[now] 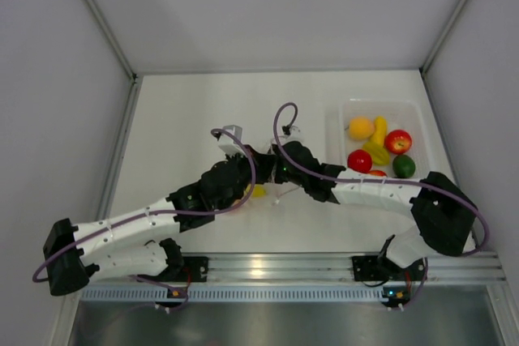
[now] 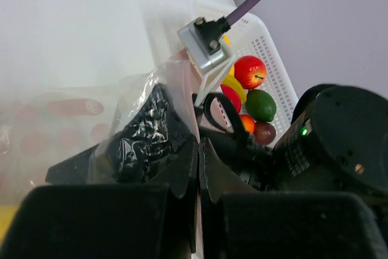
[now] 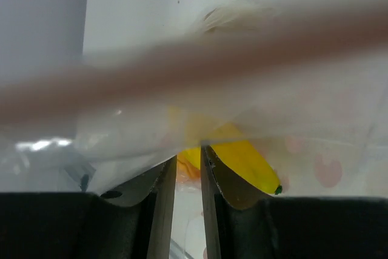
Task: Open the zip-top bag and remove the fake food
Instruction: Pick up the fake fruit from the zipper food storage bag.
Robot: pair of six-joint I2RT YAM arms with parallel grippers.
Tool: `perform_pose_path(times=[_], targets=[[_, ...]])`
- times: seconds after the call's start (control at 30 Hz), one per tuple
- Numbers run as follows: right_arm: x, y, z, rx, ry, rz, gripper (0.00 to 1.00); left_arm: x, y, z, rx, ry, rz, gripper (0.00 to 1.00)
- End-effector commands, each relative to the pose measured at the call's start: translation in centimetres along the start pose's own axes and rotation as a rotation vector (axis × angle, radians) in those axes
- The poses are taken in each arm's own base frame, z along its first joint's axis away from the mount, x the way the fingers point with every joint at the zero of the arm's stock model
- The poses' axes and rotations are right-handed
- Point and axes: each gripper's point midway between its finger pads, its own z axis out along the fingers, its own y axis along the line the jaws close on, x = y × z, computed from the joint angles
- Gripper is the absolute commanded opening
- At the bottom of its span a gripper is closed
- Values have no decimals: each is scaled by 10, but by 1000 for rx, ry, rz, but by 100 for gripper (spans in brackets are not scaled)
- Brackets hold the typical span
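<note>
Bag (image 2: 66,122) at mid-table between both grippers, left of tray (image 1: 344,113). Left gripper (image 2: 197,150) fingers pressed together, pinching bag film. Right gripper (image 3: 188,165) jaws nearly together with a thin slit between them; film sits at the tips, can't tell if it's caught. Pink zip strip (image 3: 182,71) blurred across right wrist view. Banana (image 3: 245,159) in bag, behind film. Apple (image 1: 397,142), tomato (image 1: 359,160), lime (image 1: 404,166), orange (image 1: 361,128), yellow fruit (image 1: 378,145) lie in tray
</note>
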Motion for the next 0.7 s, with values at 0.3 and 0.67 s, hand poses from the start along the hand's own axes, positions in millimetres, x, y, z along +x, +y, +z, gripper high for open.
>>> perform_pose_path(times=[0.3,0.67], targets=[[57,28,23,-139,64,-194,27,-41,-12,-13,26,-135,0,0],[61,14,33,-147,20,-388,35,-20,-9,-6,18,-60,50,0]])
